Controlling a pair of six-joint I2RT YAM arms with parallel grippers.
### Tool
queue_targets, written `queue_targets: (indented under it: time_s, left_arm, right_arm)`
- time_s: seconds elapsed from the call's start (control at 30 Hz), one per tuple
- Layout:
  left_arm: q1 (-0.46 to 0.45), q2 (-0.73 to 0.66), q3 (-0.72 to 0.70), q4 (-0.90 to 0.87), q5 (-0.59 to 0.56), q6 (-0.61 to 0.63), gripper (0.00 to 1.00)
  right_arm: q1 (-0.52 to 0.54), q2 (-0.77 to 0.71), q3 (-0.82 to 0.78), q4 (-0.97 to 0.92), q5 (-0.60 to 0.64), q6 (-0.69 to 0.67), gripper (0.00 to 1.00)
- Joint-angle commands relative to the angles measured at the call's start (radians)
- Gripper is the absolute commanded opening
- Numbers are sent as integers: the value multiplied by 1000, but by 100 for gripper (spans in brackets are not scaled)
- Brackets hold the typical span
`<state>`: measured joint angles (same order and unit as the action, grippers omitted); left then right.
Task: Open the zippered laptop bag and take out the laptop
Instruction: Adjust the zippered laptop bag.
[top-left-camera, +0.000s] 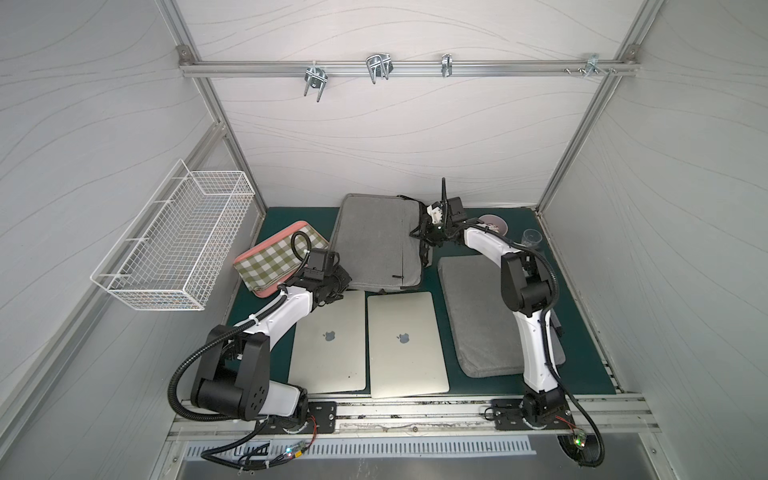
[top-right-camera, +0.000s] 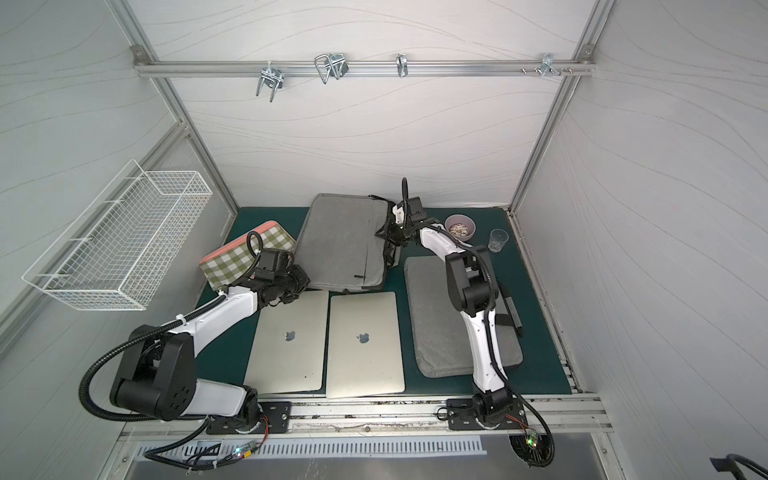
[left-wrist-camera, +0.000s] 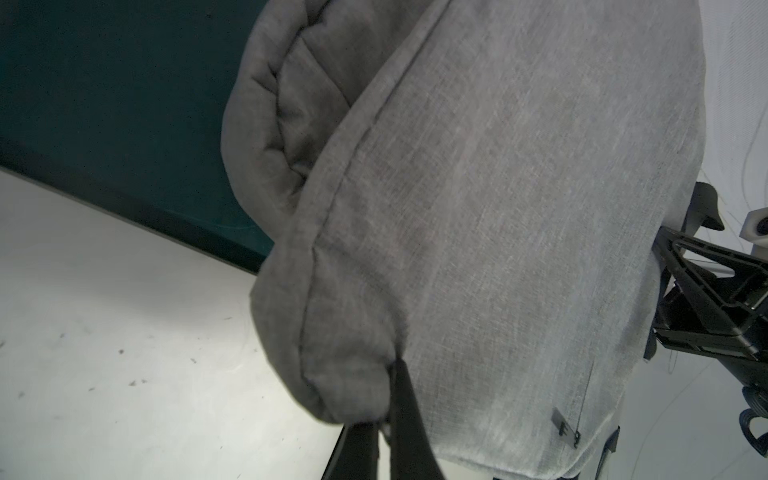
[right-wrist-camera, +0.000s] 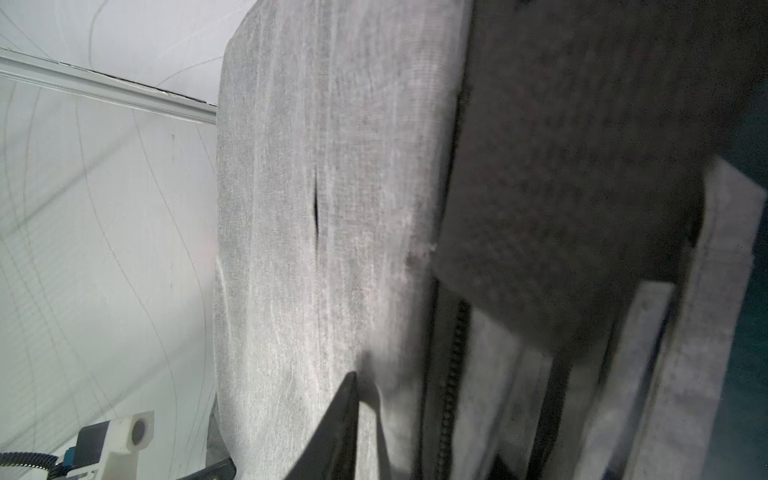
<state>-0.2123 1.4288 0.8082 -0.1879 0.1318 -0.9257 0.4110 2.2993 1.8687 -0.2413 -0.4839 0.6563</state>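
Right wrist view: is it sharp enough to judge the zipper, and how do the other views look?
Right wrist view: smeared; grey fabric laptop bag soft, black zipper teeth barely readable, one side in shadow. Left wrist view: sharper, weave visible, silver laptop lid glare-washed. Both top views: sharp, evenly lit, aluminium frame posts splayed.

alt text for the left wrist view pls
A grey laptop bag fills most of the frame, one corner pinched in the shut left end effector. Behind it are a pale laptop lid and a green mat.
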Motion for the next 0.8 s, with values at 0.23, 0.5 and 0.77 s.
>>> queue_targets:
  time_s: [0.23,0.5,0.77]
  left_arm:
    - [-6,87,64,125,-39,-171,0]
    - [-4,56,34,106,-193,-280,0]
    - [-2,65,14,128,-214,-308,0]
  right_arm:
    - [12,32,129,-81,29,-82,64]
    - [13,31,267,-241,123,-177,89]
    - [-3,-12,335,-361,110,-212,92]
